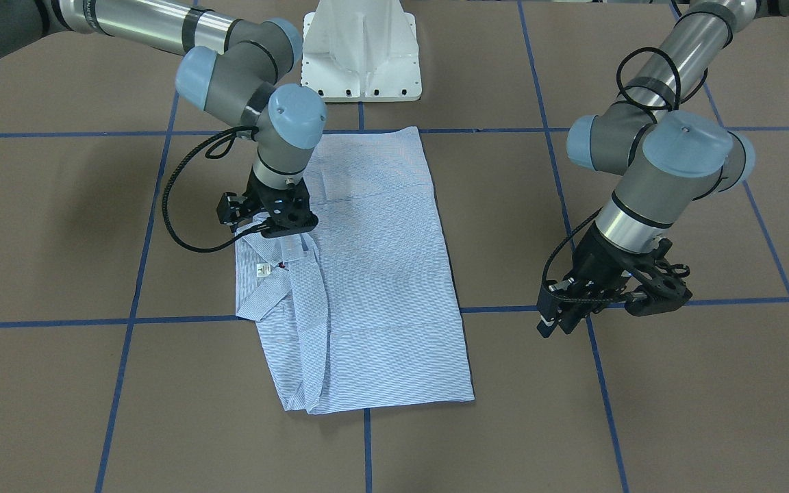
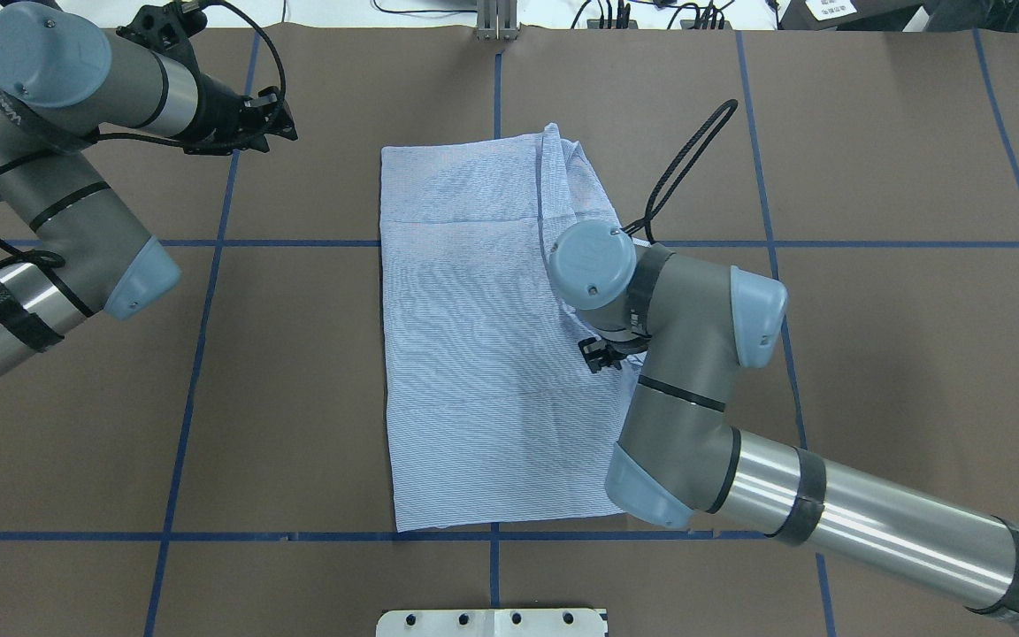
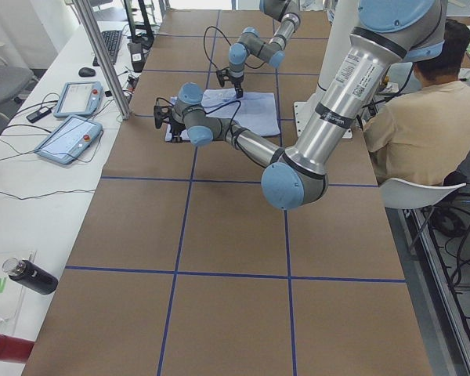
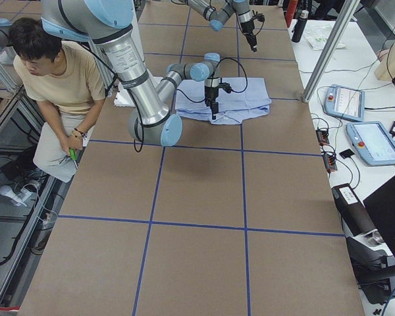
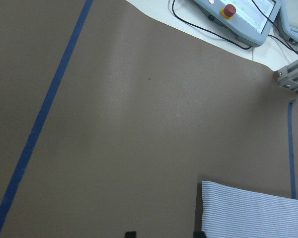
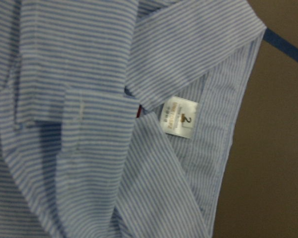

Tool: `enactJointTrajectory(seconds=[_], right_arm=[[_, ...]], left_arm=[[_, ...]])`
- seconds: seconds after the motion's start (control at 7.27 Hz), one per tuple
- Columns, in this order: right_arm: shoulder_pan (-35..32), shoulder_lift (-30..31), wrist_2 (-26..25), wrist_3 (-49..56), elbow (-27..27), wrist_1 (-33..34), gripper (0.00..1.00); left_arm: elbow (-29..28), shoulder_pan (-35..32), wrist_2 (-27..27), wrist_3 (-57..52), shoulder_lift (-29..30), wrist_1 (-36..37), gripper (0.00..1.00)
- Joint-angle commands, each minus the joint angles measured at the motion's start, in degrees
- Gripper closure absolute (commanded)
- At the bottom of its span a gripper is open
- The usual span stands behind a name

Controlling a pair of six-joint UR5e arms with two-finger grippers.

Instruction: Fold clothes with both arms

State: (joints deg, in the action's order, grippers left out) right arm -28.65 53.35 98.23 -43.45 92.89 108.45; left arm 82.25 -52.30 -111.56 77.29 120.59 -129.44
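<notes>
Shirt (image 1: 381, 274): light, limp, slides on itself, so grip at edges, e.g. collar (image 1: 257, 301); R gripper (image 1: 274, 229) at collar, jaws indiscernible; L gripper (image 2: 278, 118) spread, off cloth.

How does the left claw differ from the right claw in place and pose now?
The left claw hangs over bare table, beside the shirt; the right claw is down at the shirt's edge near the collar. The left claw tilts; the right claw tilts too. Both are black.
</notes>
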Motion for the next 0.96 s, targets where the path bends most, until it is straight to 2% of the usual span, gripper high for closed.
enactJointTrajectory(seconds=[0.0, 0.41, 0.83], right_arm=[[-1.05, 4.74, -0.06, 1.35, 5.7, 0.35, 0.0], [-1.23, 6.76, -0.23, -0.57, 8.26, 0.79, 0.0], [1.47, 7.74, -0.23, -18.36, 13.26, 0.44, 0.0]], left_arm=[[1.58, -0.35, -0.06, -0.03, 0.09, 1.98, 0.51], [2.91, -0.35, 0.03, -0.03, 0.09, 3.49, 0.51], [3.26, -0.44, -0.06, -0.03, 0.0, 3.58, 0.51]])
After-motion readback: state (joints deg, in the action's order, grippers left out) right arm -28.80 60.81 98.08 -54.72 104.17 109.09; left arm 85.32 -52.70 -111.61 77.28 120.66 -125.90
